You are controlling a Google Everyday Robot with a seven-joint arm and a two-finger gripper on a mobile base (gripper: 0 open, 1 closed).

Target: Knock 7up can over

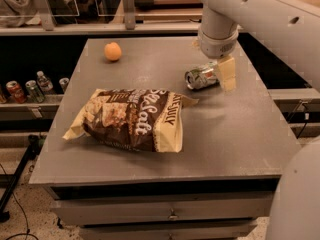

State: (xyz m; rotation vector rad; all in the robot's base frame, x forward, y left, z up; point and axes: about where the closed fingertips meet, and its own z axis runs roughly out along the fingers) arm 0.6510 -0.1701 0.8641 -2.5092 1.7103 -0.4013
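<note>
The 7up can (201, 78) lies on its side on the grey table (240, 134), at the back right, with its shiny top facing left. My gripper (223, 72) hangs from the white arm right beside the can, at its right end, low over the table. Whether it touches the can I cannot tell.
A large brown and cream chip bag (132, 119) lies flat in the middle left of the table. An orange (112, 51) sits at the back left. Cans and small bottles (30, 88) stand on a low shelf to the left. The arm's white body (300, 199) fills the lower right corner.
</note>
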